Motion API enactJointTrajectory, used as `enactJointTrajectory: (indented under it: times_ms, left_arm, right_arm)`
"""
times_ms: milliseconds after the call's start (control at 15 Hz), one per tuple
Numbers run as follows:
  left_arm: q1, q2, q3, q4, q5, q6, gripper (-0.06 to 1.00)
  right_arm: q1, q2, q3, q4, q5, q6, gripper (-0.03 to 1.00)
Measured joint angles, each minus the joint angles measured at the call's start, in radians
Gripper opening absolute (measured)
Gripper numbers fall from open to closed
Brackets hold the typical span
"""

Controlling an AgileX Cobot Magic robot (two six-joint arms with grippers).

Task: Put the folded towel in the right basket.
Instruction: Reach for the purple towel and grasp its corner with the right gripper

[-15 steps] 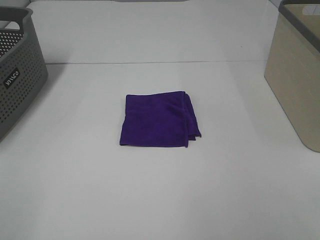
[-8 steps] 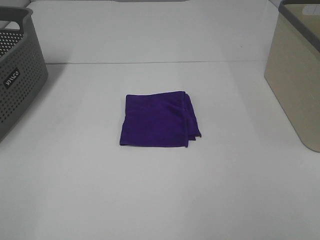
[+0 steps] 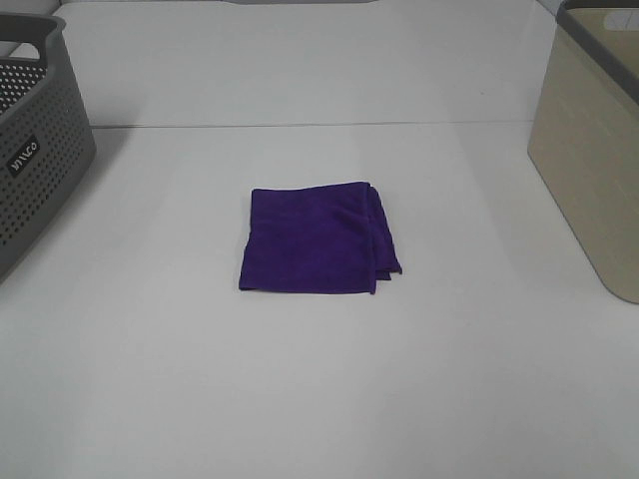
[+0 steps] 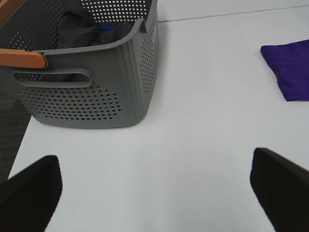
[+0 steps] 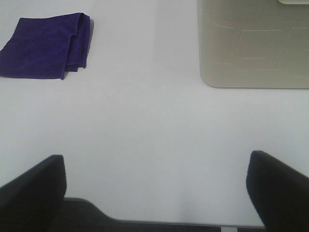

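A folded purple towel point(image 3: 316, 239) lies flat in the middle of the white table; it also shows in the left wrist view point(image 4: 289, 67) and the right wrist view point(image 5: 47, 46). The beige right basket point(image 3: 591, 150) stands at the table's right edge, also in the right wrist view point(image 5: 253, 43). No gripper shows in the exterior high view. My left gripper point(image 4: 154, 193) is open and empty near the table's front left, far from the towel. My right gripper point(image 5: 154, 191) is open and empty over the table's front edge, apart from towel and basket.
A grey perforated basket point(image 3: 35, 140) stands at the far left; in the left wrist view point(image 4: 82, 72) it holds dark cloth and has an orange handle. The table's front edge point(image 5: 145, 222) shows in the right wrist view.
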Motion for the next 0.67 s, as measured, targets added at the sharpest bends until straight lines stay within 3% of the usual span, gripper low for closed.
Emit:
enactJointTrajectory:
  times_ms: [667]
  left_arm:
    - [0.0,0.0,0.0,0.0,0.0,0.0,0.99]
  right_arm:
    - [0.0,0.0,0.0,0.0,0.0,-0.006,0.97]
